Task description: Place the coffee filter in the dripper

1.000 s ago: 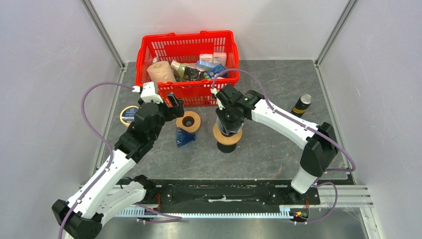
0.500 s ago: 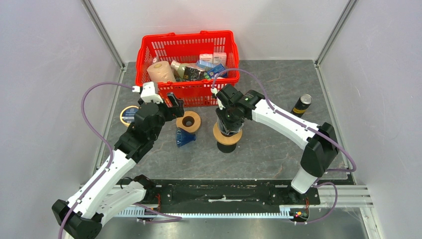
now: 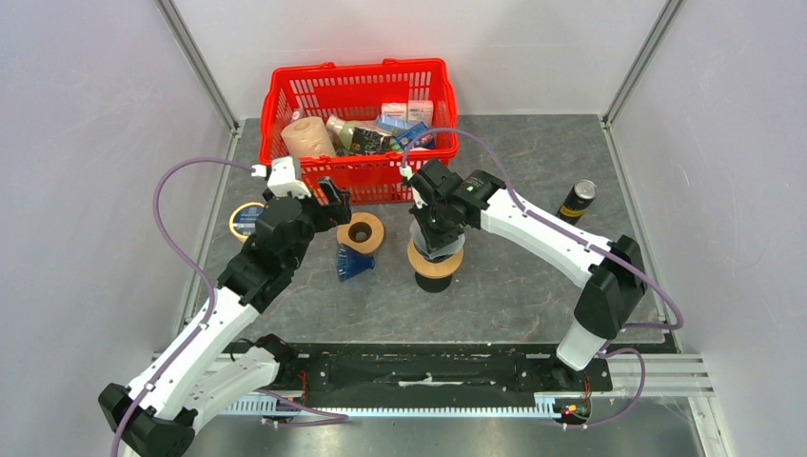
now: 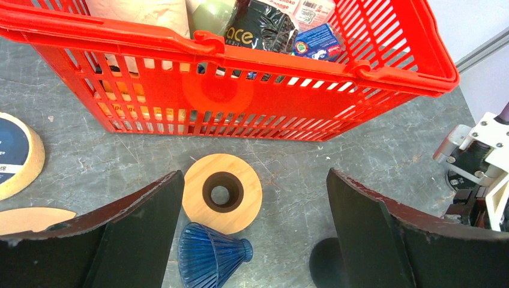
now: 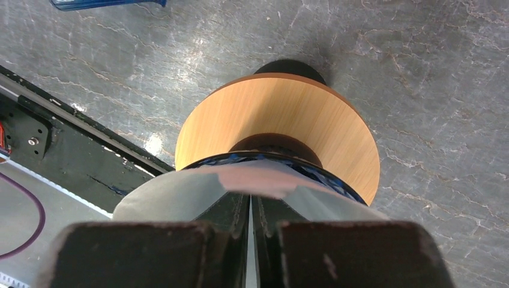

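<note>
Pinching the coffee filter point(image 5: 240, 183) over the dripper point(image 5: 288, 114), right gripper point(image 5: 249, 210); left gripper point(image 4: 255, 175) wide

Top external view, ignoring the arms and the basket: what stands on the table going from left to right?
tape roll → separate wooden ring → dripper → black can. The blue ribbed cone overlaps the ring's span, so it is left out.

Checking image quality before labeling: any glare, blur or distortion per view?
Top external: sharp, even light, soft shadows. Left wrist: basket sharp, near fingers dark and soft. Right wrist: glare on the table, fingers blurred, filter shaded grey.
</note>
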